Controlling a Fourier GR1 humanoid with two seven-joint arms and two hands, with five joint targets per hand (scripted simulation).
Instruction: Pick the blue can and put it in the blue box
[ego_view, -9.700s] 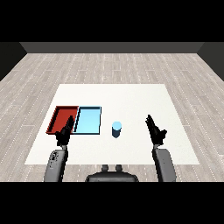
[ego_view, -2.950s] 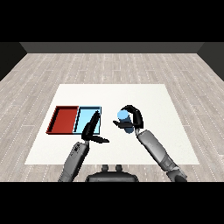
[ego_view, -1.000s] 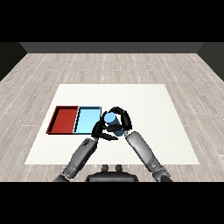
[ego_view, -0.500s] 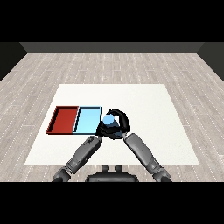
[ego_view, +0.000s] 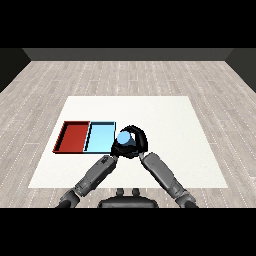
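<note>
The right hand (ego_view: 134, 145) has its black fingers curled round the blue can (ego_view: 125, 138), holding it above the white table (ego_view: 165, 115). Its grey forearm runs back toward the lower right of the view. Just to its left sits the left hand (ego_view: 117, 149), pressed close against the same cluster; whether its fingers are spread or curled cannot be told, since they merge with the dark shapes of the other hand. Immediately left of both hands lies the light blue tray (ego_view: 100, 138), its near right edge partly hidden behind the hands, and beyond it, touching side by side, the red tray (ego_view: 72, 137). The can shows as a pale blue round top within the right hand's grasp, just beside the blue tray's right rim, not inside it.
</note>
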